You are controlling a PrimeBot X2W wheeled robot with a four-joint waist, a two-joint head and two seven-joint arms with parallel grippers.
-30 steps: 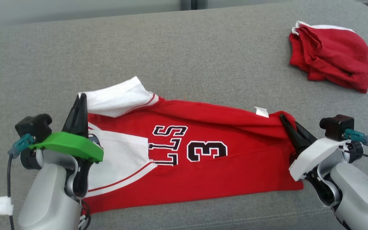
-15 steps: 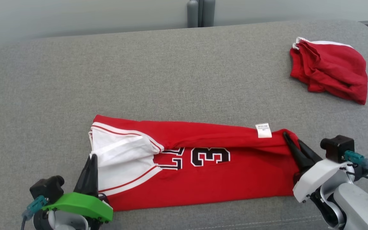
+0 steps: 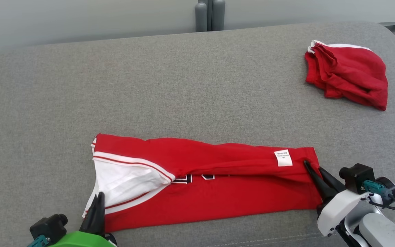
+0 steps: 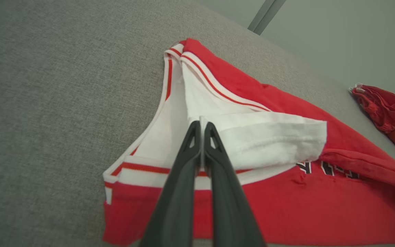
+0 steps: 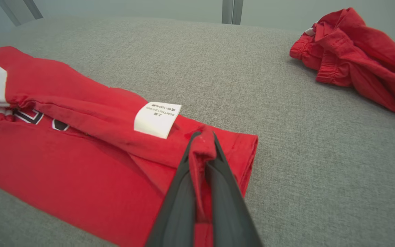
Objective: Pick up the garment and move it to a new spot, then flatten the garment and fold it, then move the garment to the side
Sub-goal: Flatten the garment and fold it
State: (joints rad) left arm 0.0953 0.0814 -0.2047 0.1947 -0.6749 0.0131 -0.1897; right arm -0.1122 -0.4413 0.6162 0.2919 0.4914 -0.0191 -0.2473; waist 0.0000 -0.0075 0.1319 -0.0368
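Observation:
The garment, a red jersey (image 3: pixel 218 202) with white trim, lies lengthwise on the grey cushion (image 3: pixel 149 85), its far half doubled over the near half. Only slivers of the black lettering (image 4: pixel 327 168) peek out under the fold. My left gripper (image 3: pixel 98 197) is at the jersey's left end; in the left wrist view that gripper (image 4: pixel 201 120) is shut on the white armhole flap (image 4: pixel 269 137). My right gripper (image 3: pixel 312 166) is at the right end, and the right wrist view shows it (image 5: pixel 203 136) shut on a pinch of red hem beside the white care label (image 5: pixel 157 119).
A crumpled red garment (image 3: pixel 348 79) lies at the far right of the cushion. Grey posts (image 3: pixel 209 15) stand behind the back edge. The cushion's front seam (image 3: pixel 252 236) runs just below the jersey. Bare grey fabric stretches to the left and behind.
Both grippers have drawn the jersey's far edge toward me, so the folded layer now covers the number. The head camera has also tilted, shifting the whole scene.

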